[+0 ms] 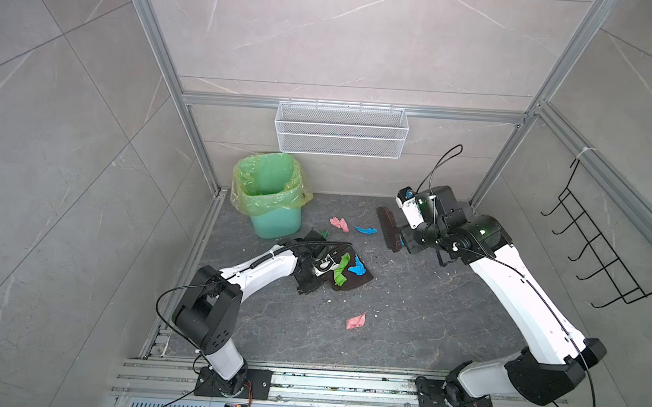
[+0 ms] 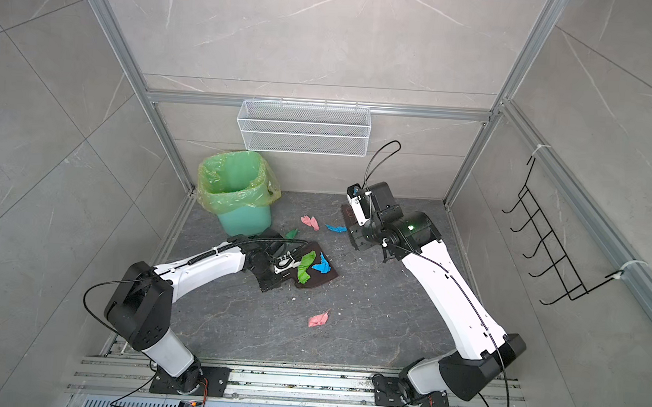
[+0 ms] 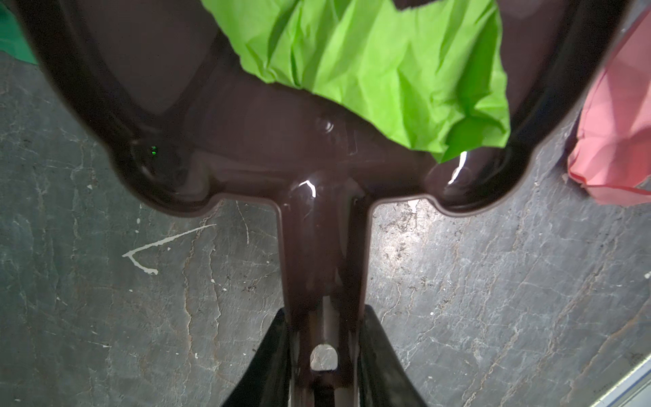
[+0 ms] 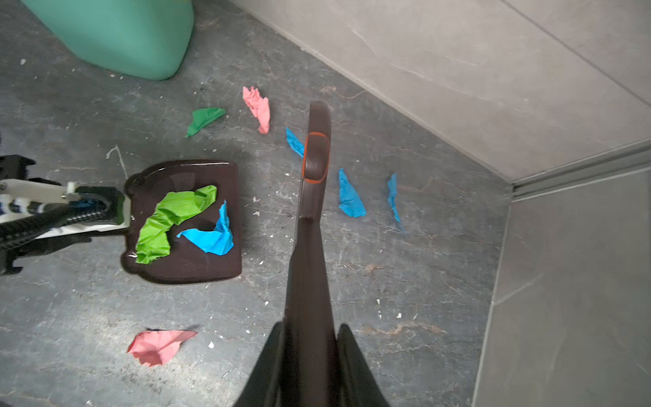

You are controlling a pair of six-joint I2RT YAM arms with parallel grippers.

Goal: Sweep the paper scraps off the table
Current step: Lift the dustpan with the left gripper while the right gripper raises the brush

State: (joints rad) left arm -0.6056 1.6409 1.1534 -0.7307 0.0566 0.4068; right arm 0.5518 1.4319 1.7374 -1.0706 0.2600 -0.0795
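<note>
A glossy dark brown plastic dustpan (image 3: 267, 116) fills the upper frame; the left gripper (image 3: 326, 317) clamps its handle (image 3: 324, 246) between black jaws at bottom centre. A crumpled bright green paper scrap (image 3: 380, 63) lies in the pan, upper right. A pink paper scrap (image 3: 613, 141) lies on the veined grey desk (image 3: 123, 317) at the right edge.

We see a teal waste bin (image 1: 277, 219), lined with a pale green bag (image 1: 262, 204), standing upright at the far left corner of the table (image 1: 419, 307). A white wire basket (image 1: 340, 139) hangs on the back wall above that far edge, and a black wire hook rack (image 1: 601, 235) hangs on the right wall.
</note>
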